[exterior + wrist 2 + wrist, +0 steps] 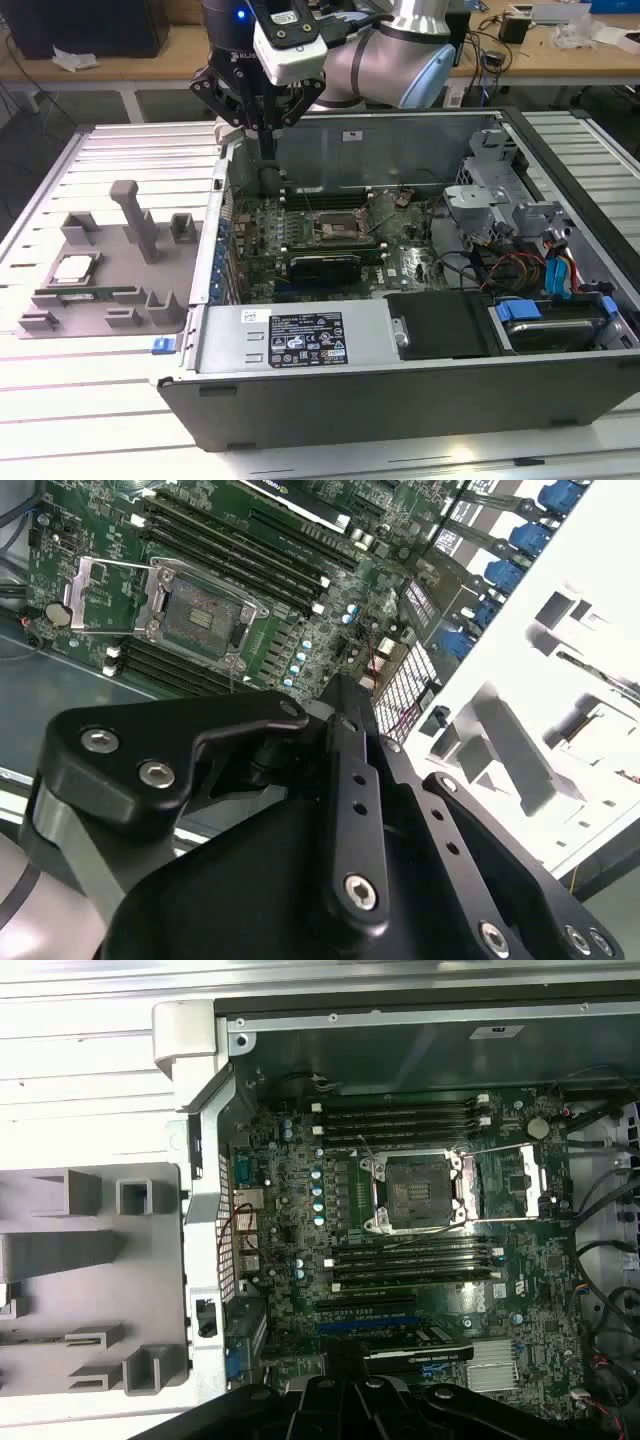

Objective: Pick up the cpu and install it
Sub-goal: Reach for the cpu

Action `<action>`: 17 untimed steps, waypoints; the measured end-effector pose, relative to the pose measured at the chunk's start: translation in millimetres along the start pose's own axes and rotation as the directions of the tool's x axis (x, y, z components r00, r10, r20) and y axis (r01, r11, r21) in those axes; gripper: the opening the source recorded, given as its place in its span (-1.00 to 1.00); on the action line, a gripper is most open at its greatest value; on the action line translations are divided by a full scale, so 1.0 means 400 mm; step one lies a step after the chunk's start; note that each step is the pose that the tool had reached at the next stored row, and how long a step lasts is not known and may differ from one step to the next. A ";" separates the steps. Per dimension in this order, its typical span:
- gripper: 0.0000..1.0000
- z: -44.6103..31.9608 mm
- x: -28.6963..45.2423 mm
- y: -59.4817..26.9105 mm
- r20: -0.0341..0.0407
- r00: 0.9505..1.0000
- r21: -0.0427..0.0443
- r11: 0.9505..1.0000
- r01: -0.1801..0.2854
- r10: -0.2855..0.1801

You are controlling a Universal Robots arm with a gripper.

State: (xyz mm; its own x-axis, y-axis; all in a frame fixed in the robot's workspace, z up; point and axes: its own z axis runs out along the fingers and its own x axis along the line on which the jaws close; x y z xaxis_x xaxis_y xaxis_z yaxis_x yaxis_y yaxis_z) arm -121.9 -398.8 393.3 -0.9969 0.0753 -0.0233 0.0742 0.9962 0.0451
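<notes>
The cpu (75,268), a small silver square, lies flat in a grey holder (150,255) on the table at the exterior view's left, outside the computer case. My gripper (267,152) hangs above the case's back corner on that same side, well away from the cpu. Its fingers (343,705) are drawn together into one narrow tip with nothing between them. The black cpu socket (335,228) sits in the middle of the green motherboard with its metal frame lifted, and shows in both wrist views (200,615) (415,1192). The socket's bed looks bare.
A long green memory stick (85,295) lies in the holder beside the cpu. The case's metal walls (215,250) ring the motherboard. A black card (325,265), a black box (440,325), a drive cage (480,200) and cables (520,265) crowd the exterior view's right.
</notes>
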 end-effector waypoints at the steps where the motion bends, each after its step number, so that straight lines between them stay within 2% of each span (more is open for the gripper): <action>1: -0.79 0.000 0.000 0.000 0.000 1.000 0.000 1.000 0.000 0.000; 12: -0.79 0.000 0.003 0.000 0.000 1.000 0.000 1.000 0.000 0.000; 17: -0.79 -0.001 0.021 -0.002 0.000 1.000 0.000 1.000 0.000 0.000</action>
State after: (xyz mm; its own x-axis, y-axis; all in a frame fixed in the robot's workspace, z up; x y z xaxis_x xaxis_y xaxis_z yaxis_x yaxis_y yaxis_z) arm -130.2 -398.9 393.3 -0.9969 0.0753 -0.0233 0.0742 0.9962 0.0450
